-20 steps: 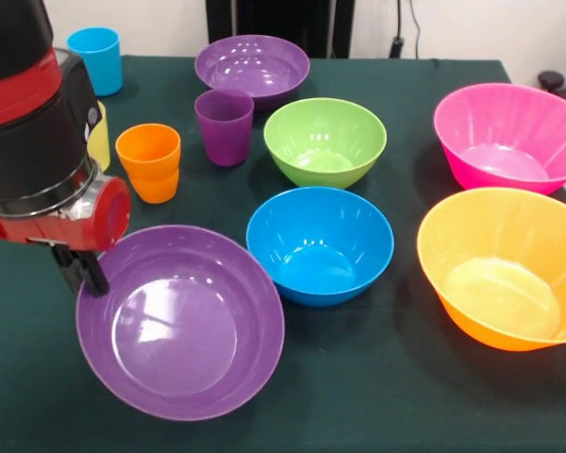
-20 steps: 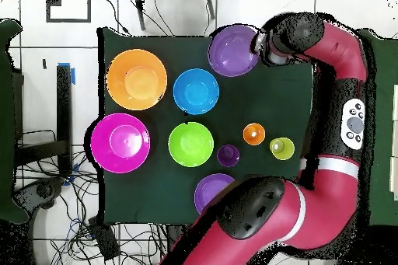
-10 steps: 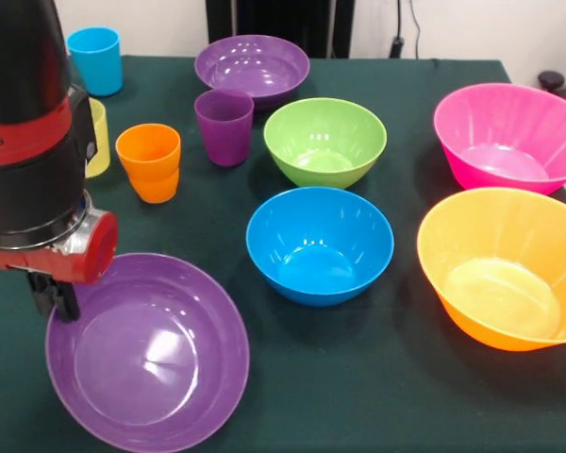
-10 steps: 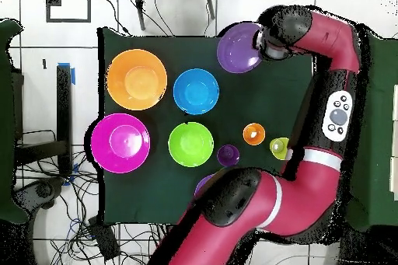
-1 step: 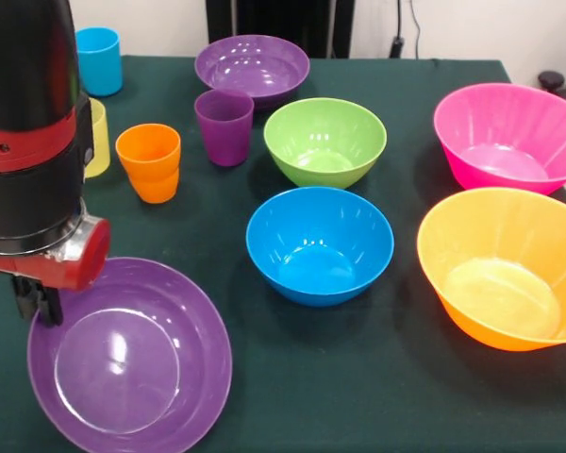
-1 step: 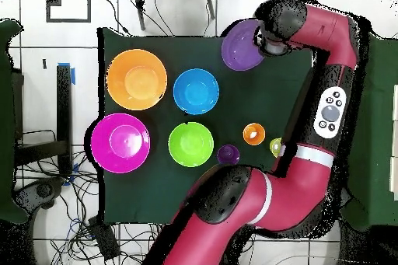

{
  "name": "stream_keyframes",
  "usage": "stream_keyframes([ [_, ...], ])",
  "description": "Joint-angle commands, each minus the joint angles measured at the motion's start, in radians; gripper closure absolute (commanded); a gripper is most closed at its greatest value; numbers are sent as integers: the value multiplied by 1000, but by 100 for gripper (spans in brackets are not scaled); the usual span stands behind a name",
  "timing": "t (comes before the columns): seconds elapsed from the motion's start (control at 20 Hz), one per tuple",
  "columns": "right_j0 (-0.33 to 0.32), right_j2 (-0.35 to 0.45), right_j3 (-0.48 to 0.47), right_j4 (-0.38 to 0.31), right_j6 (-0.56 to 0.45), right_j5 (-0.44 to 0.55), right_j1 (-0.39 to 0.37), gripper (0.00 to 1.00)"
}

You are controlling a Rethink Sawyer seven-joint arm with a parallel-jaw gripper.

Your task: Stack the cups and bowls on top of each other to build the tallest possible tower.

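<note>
Gripper (image 5: 40,304) pinches the rim of 1 purple bowl (image 5: 132,363), which hangs tilted below and beside it, lifted off the green table (image 5: 358,396). Blue bowl (image 5: 319,243) sits well apart to the side, empty. Green bowl (image 5: 324,142), pink bowl (image 5: 506,137), orange bowl (image 5: 502,267) also empty. Orange cup (image 5: 150,162) near the arm.

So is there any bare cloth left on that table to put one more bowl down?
Yes. The widest bare patch is at the near edge, between the held purple bowl and the orange bowl, in front of the blue bowl. The far right corner behind the pink bowl is bare too. It is crowded around the orange cup, purple cup and green bowl.
</note>
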Motion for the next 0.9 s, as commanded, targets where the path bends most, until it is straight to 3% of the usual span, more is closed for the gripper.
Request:
stream_keyframes([
  [0.05,36,165,-98,-186,-380,130,8,100],
  [0.3,38,264,-128,-323,-392,169,4,100],
  [0.6,38,454,-145,-578,-389,229,-18,100],
  [0.8,15,546,-120,-631,-364,229,-35,100],
  [0.9,2,577,-101,-620,-334,188,-35,100],
])
